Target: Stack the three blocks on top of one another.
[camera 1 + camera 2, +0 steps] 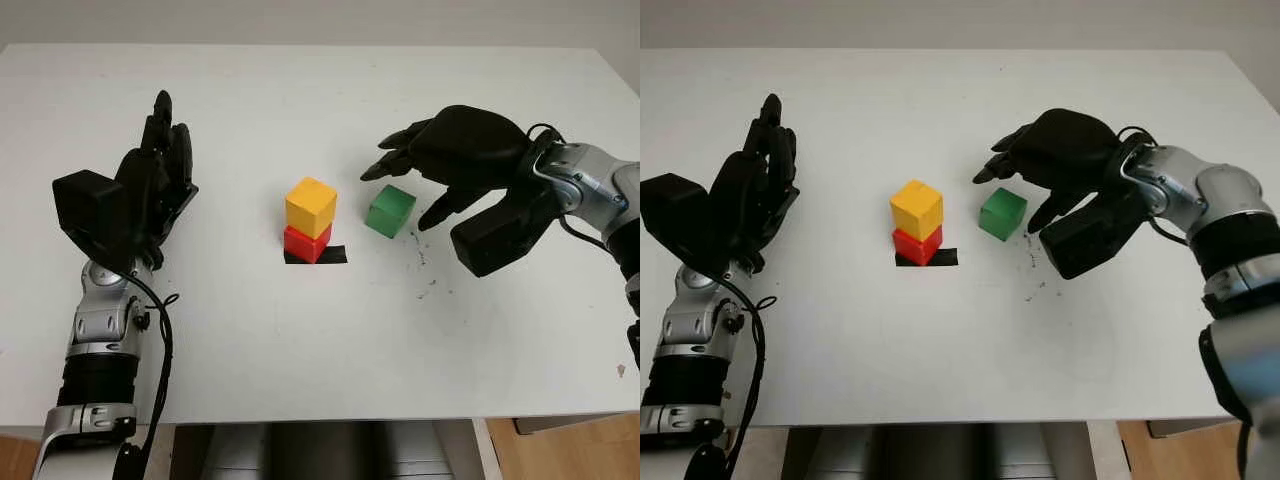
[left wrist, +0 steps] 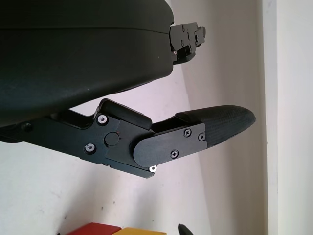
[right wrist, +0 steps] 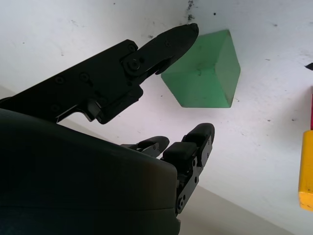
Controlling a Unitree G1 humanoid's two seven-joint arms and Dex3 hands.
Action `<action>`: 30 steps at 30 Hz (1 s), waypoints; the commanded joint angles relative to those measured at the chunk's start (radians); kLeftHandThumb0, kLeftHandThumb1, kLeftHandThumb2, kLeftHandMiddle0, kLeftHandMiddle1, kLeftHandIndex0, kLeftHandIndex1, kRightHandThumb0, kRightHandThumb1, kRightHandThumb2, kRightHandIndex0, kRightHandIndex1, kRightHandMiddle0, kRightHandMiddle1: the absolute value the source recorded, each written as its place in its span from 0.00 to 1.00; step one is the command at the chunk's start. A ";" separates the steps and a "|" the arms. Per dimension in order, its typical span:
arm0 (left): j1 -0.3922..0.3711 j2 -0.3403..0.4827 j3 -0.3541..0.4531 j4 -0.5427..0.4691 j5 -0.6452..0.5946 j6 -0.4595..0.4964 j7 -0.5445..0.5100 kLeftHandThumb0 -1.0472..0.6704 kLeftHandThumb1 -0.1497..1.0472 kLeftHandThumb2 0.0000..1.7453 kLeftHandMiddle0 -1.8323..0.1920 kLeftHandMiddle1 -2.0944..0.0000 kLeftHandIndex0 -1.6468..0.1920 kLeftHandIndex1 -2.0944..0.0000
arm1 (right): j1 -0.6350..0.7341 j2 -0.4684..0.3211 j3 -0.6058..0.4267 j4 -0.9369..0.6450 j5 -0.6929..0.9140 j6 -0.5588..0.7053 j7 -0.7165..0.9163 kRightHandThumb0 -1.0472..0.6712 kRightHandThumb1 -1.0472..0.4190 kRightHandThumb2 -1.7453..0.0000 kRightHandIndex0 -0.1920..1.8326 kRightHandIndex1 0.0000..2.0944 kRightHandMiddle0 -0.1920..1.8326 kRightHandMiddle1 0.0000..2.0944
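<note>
The right hand [image 1: 440, 165] hangs open over the white table [image 1: 300, 340], holding nothing. The green block [image 1: 390, 210] sits on the table directly beneath and just ahead of this hand, between the thumb and the other fingers [image 3: 195, 142]; in the right wrist view the thumb tip appears to be near the block's upper edge, but contact cannot be confirmed. Beyond the green block, further from the right hand, the yellow block [image 1: 311, 206] rests on the red block [image 1: 306, 243], which stands on a black tape mark [image 1: 335, 255]. The left hand [image 1: 150, 185] is open, well apart from the stack on its other side.
</note>
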 commanded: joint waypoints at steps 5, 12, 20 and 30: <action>0.023 0.008 -0.002 -0.030 -0.014 0.011 -0.037 0.14 1.00 0.39 1.00 0.98 0.99 0.98 | 0.001 0.018 0.022 0.032 -0.006 -0.003 -0.052 0.31 0.19 0.97 0.34 0.03 0.41 0.07; 0.028 0.008 -0.005 -0.029 -0.003 0.008 -0.047 0.15 1.00 0.39 0.99 0.97 0.99 0.98 | -0.006 0.012 0.056 0.044 -0.046 -0.007 -0.128 0.34 0.19 0.97 0.37 0.04 0.45 0.08; 0.035 0.007 0.000 -0.041 -0.012 0.013 -0.058 0.14 1.00 0.38 0.99 0.97 0.99 0.97 | -0.020 0.008 0.094 0.070 -0.099 -0.024 -0.243 0.39 0.17 0.97 0.40 0.05 0.55 0.14; 0.040 0.011 0.000 -0.052 -0.015 0.024 -0.057 0.15 1.00 0.38 0.99 0.97 0.99 0.97 | -0.036 0.010 0.137 0.101 -0.150 -0.015 -0.310 0.40 0.14 0.97 0.42 0.03 0.43 0.48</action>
